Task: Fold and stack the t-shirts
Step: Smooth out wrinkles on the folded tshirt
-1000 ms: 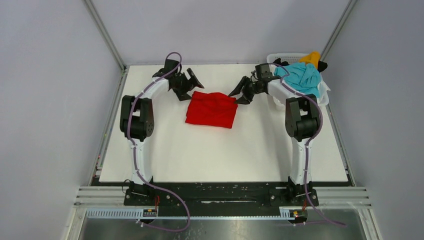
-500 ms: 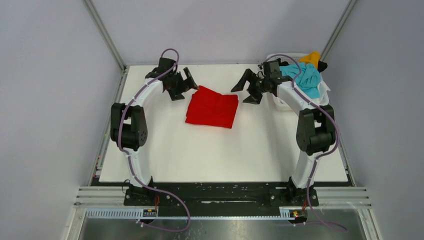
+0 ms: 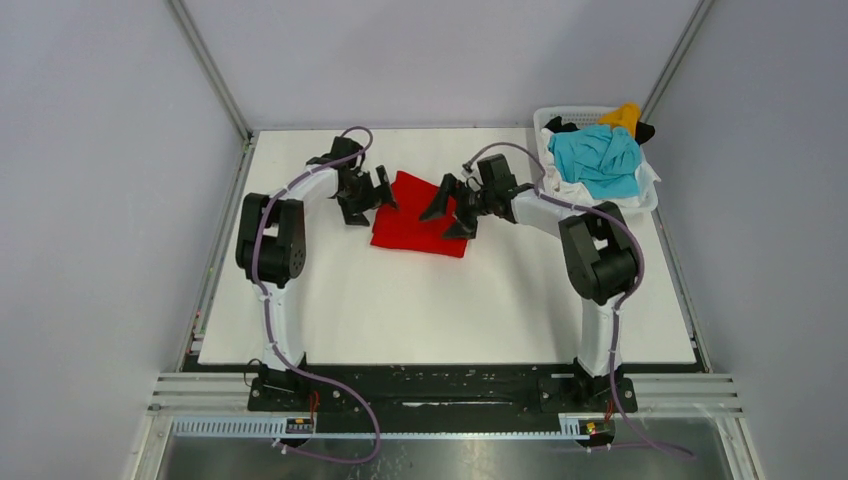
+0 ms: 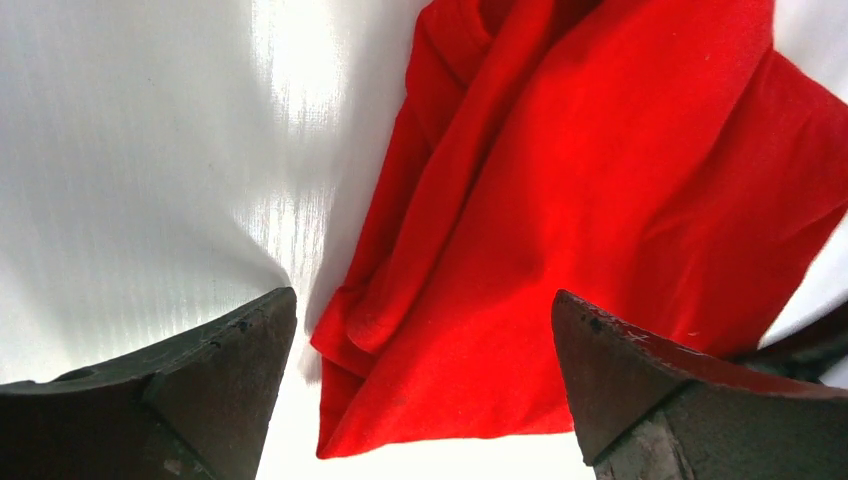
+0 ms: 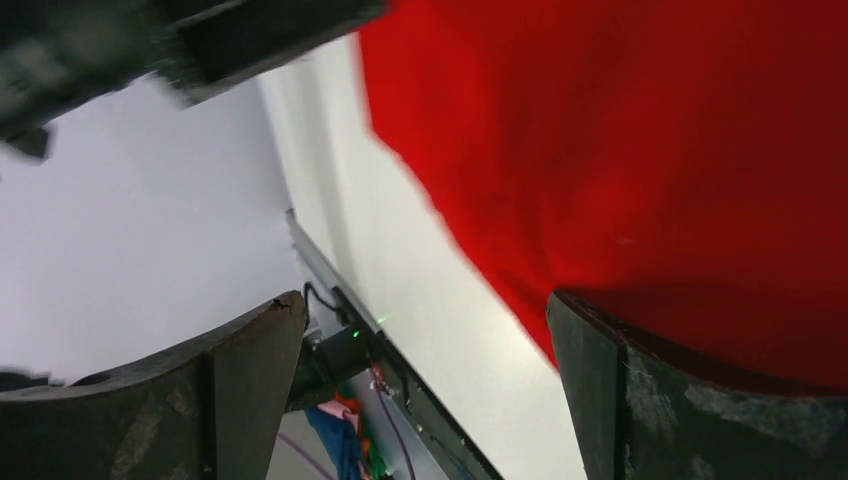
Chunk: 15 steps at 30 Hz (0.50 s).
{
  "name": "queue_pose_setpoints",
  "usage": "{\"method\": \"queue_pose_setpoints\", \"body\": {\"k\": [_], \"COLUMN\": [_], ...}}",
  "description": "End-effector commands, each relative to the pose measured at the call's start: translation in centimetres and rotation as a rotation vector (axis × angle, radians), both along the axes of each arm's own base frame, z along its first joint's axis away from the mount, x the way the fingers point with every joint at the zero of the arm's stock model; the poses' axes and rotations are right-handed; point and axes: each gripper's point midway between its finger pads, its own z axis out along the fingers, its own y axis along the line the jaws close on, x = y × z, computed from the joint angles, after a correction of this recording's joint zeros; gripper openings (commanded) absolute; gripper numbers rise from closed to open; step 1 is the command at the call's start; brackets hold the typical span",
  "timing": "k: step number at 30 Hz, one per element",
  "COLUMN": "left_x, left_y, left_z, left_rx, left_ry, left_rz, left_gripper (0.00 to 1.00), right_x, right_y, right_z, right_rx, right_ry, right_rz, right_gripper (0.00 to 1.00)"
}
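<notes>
A bright red t-shirt (image 3: 415, 228) lies folded into a rough rectangle on the white table (image 3: 450, 310), toward the back. My left gripper (image 3: 372, 192) is open at the shirt's left edge; in the left wrist view the red cloth (image 4: 600, 200) lies between and beyond its spread fingers. My right gripper (image 3: 450, 208) is open over the shirt's right part; the right wrist view shows the red cloth (image 5: 640, 150) close under one finger. Neither gripper holds cloth. Turquoise (image 3: 595, 158), yellow-orange (image 3: 625, 113), black and white shirts lie heaped in the basket.
A white plastic basket (image 3: 647, 196) stands at the table's back right corner. Metal frame posts rise at both back corners. A black rail runs along the table's near edge by the arm bases.
Both grippers have come down from behind the red shirt onto it: the left toward its left edge, the right leftward from near the basket over its right part. The shirt lies as before.
</notes>
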Motion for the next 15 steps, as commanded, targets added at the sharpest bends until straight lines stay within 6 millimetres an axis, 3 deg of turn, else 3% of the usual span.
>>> {"method": "queue_pose_setpoints", "body": {"k": [1, 4, 7, 10, 13, 15], "left_x": [0.9, 0.2, -0.5, -0.7, -0.4, 0.4], "left_y": [-0.4, -1.0, -1.9, -2.7, -2.8, -1.2], "left_z": [0.2, -1.0, -1.7, -2.2, -2.6, -2.9], "left_rx": [0.015, 0.015, 0.013, 0.025, 0.049, 0.145], "left_ry": [-0.036, -0.009, 0.006, 0.008, 0.010, -0.006], "left_rz": [-0.029, -0.048, -0.075, -0.103, -0.100, -0.055], "left_gripper": [0.98, 0.92, 0.85, 0.75, 0.46, 0.25], "right_x": [0.4, -0.1, -0.1, 0.6, 1.3, 1.5], "right_y": [-2.3, -3.6, -3.6, -3.5, -3.2, -3.4], "right_z": [-6.5, -9.2, -8.5, -5.9, -2.0, 1.3], "right_rx": [-0.113, -0.209, -0.208, -0.192, -0.154, -0.117], "right_ry": [0.107, 0.129, 0.113, 0.040, -0.056, -0.136], "right_rz": [-0.096, -0.106, -0.100, -0.087, -0.071, -0.074], "right_gripper": [1.00, 1.00, 1.00, 1.00, 1.00, 1.00]}}
